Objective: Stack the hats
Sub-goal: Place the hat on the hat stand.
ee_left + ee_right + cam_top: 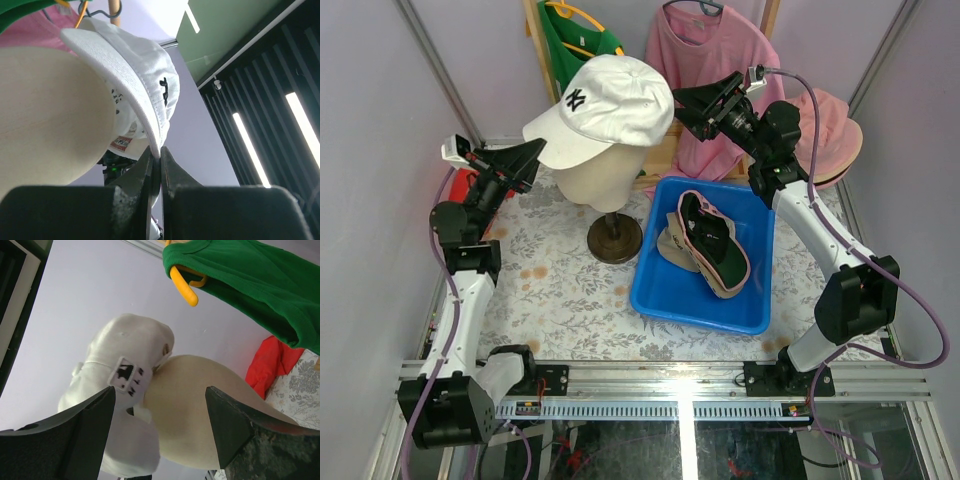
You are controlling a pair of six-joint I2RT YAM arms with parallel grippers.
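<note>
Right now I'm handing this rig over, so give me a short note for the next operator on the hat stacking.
Left hand: shut on the brim of the white cap, which sits on the mannequin head.
Right hand: open, empty, at the back of that cap.
Done: a dark cap lies on a tan hat in the blue bin.
Left: move the white cap onto that stack. The pink hats at the far right are not stacked yet.
</note>
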